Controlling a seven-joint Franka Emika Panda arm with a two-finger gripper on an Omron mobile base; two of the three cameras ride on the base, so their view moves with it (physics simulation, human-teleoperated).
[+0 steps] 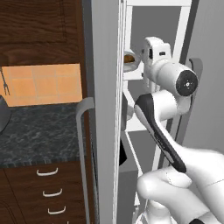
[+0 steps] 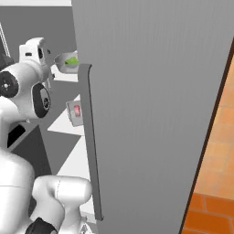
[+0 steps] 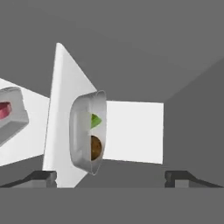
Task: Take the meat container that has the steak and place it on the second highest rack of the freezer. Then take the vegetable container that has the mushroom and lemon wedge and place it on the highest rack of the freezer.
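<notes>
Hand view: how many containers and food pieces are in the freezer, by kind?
Containers: 2, the vegetable container and the meat container
Mushroom: 1
Lemon wedge: 1
Steak: 1
Total: 5

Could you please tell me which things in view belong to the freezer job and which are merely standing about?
Job: freezer; vegetable container with lemon wedge and mushroom; meat container with steak; open hand.
Standing about: stone counter; wooden drawers; tiled wall.
</notes>
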